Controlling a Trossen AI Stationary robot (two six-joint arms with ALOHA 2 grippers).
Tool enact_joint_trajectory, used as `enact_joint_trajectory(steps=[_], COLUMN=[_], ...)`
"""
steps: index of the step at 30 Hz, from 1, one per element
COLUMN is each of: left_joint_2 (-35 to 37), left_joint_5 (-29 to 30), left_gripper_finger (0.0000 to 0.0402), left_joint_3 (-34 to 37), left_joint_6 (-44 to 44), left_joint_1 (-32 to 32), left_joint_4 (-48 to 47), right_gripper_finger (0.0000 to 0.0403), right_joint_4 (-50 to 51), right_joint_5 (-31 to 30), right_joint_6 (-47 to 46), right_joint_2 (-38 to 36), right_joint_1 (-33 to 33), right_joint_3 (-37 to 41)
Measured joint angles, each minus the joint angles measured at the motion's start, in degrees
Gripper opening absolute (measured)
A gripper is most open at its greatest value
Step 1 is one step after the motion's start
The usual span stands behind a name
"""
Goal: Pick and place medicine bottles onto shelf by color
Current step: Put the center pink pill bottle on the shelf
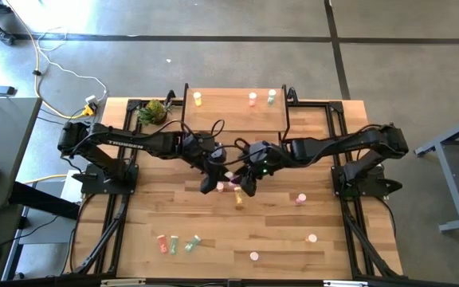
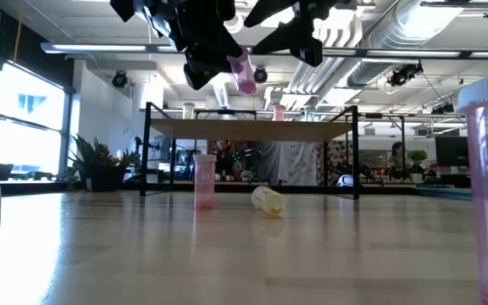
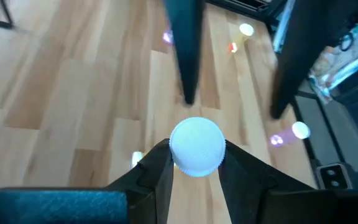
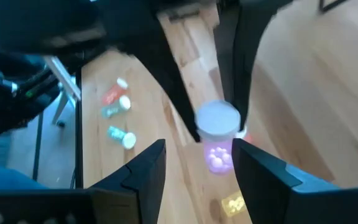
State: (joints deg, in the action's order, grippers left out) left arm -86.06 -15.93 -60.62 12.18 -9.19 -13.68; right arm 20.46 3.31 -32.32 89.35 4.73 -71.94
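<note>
A pink medicine bottle [image 2: 246, 74] with a white cap [image 3: 196, 147] is up in the air over the middle of the table, in my left gripper [image 1: 209, 182], which is shut on it. My right gripper [image 4: 199, 148] faces it from the table's right, open. Its fingers stand on either side of the bottle's lower end [image 4: 220, 157] and I see no touch. The shelf [image 1: 233, 112] stands at the far edge with a yellow bottle [image 1: 198, 98], a pink one [image 1: 253, 98] and a green one [image 1: 271, 96] upright on its top. My left gripper pinches the pink bottle between its two fingers [image 3: 160, 168] at the cap end [image 4: 217, 119]. The fingers come from the table's left, slanting down. The bottle is lifted well clear of the table and tilted, its pink lower end toward my right gripper.
Below the grippers, a pink bottle [image 2: 204, 180] stands upright and a yellow one [image 2: 268, 200] lies on its side. Red and green bottles [image 1: 175, 243] lie near the front left; pink ones [image 1: 300, 198] [image 1: 312, 237] [image 1: 254, 256] stand to the right. A pineapple-like plant [image 1: 154, 112] sits beside the shelf.
</note>
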Motion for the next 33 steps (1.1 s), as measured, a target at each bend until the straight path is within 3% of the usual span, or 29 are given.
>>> enact_joint_trajectory(steps=[17,25,33], left_joint_2=[0.02,0.02,0.02], left_joint_5=[2.34,8.03,9.35], left_gripper_finger=[0.0104,0.0104,0.0104], left_joint_3=[-2.95,-7.55,-12.35], left_joint_6=[-7.17,-11.94,-17.90], left_joint_1=[-10.12,-16.87,-25.09], left_joint_4=[-0.91,-2.06,-2.20], right_gripper_finger=[0.0174,0.0174,0.0174], right_joint_4=[1.26,1.62,1.71], right_joint_5=[-16.89,-17.83,-16.51], right_joint_6=[-0.17,1.33,5.70], right_joint_2=[-8.45,-11.67,-14.97], right_joint_1=[-4.62,-12.89,-20.74], right_joint_3=[0.00,0.00,0.00])
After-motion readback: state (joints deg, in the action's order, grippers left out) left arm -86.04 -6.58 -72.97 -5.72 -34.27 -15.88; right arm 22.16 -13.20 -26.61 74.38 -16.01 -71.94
